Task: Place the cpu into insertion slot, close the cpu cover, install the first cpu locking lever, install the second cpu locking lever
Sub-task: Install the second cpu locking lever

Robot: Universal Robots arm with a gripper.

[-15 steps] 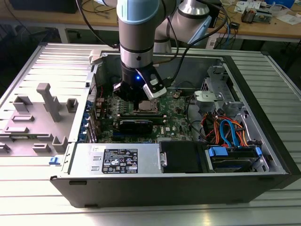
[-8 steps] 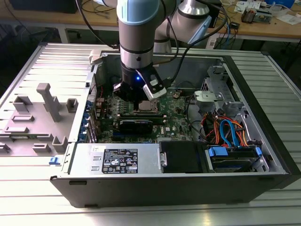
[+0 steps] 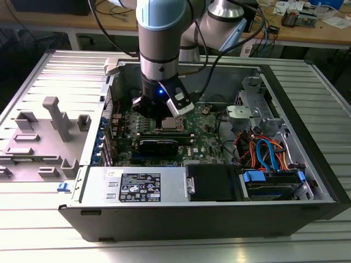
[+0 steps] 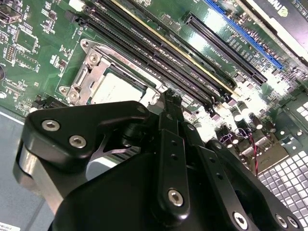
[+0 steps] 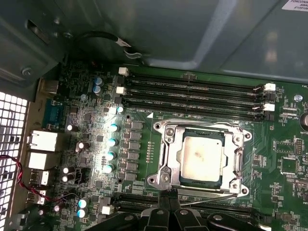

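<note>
With the cpu (image 5: 201, 158) already seated in the insertion slot (image 5: 168, 169) and the cpu cover (image 5: 237, 159) down around it, the hand (image 5: 169, 195), clenched and empty, sits at the slot's edge by a thin locking lever (image 5: 211, 199); press it down squarely, avoiding the memory slots (image 5: 192, 91) beyond the slot.

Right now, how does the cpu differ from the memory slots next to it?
The small square silver-topped cpu is pale metal; the long narrow black memory slots are dark plastic. The cpu sits inside the silvery-rimmed insertion slot; the memory slots run in parallel rows beside it. Both lie flat on the green board.
</note>
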